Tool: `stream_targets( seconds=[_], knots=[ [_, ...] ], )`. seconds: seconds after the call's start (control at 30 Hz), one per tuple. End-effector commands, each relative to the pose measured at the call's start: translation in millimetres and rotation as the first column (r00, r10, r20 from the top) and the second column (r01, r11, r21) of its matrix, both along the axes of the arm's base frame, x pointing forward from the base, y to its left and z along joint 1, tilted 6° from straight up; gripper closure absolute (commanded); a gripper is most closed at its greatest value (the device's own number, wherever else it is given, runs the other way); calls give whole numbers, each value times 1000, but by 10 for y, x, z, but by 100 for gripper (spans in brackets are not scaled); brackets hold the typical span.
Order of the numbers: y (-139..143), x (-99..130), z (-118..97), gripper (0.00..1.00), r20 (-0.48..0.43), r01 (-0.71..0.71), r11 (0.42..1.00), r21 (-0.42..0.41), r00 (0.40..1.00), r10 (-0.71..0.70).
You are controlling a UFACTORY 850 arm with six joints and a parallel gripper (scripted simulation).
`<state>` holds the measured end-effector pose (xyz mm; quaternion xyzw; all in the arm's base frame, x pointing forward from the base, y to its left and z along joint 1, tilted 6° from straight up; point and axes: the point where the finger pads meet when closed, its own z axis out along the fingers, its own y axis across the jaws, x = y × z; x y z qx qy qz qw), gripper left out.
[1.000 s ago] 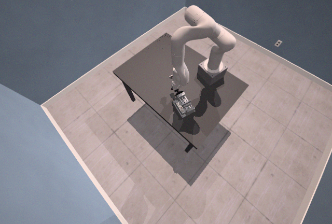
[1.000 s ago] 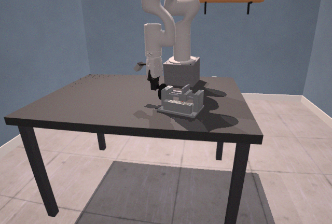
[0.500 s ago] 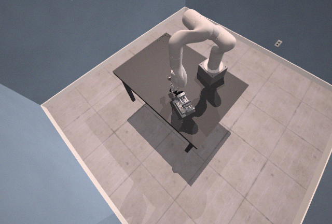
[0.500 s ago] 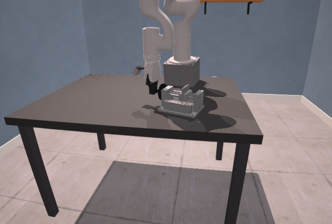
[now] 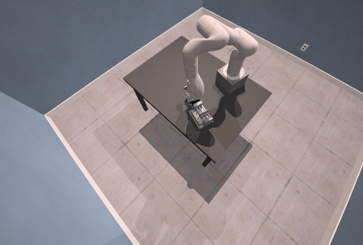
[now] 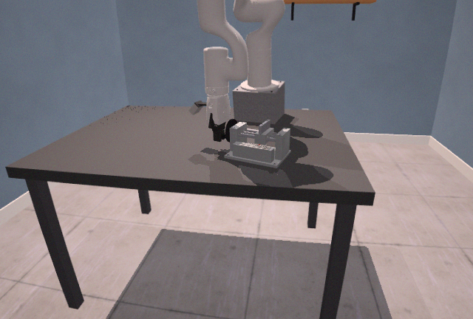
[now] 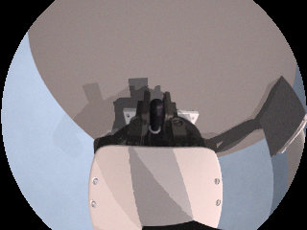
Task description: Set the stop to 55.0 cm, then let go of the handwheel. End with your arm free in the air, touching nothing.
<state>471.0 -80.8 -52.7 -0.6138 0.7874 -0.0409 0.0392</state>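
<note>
Gripper: point(image 5: 188, 101) point(image 6: 218, 136) point(image 7: 156, 100) nearly closed, with a narrow gap between fingers; clamped on the dark handle point(image 7: 156, 114) of the handwheel. Pointing down in exterior view; fingertips too small to separate there.
Handwheel: point(image 5: 195, 101) point(image 6: 230, 129) black, upright, at the end of the grey fixture point(image 5: 206, 125) point(image 6: 283, 143) nearest the gripper. Mostly hidden behind fingers and handle in wrist view; hard to pick out from above.
Fixture: on the table point(image 5: 158, 75) point(image 6: 152, 155) point(image 7: 158, 38), near the front edge in exterior view. Largely covered in wrist view, with only pale base corners visible.
Stop: apparently the upright grey plate point(image 6: 264, 128) between the two end blocks, above the rods. Exact setting impossible to tell.
Scale: marks along the low front block point(image 6: 253, 151) too small and blurred to read; a tiny reddish speck among them.
Arm: point(image 5: 190, 63) point(image 6: 216, 67) cut off at the top of exterior view; complete from above, except for parts overlapped by its own links.
Release: not made; handle in grip.
</note>
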Motion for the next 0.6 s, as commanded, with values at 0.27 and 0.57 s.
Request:
stream_targets(
  seconds=[0.27,0.57],
  knots=[
    [45,-168,-159,94,-2,0,1000,0,1000,0],
    [73,-281,-177,94,-2,0,1000,0,1000,0]
  ],
)
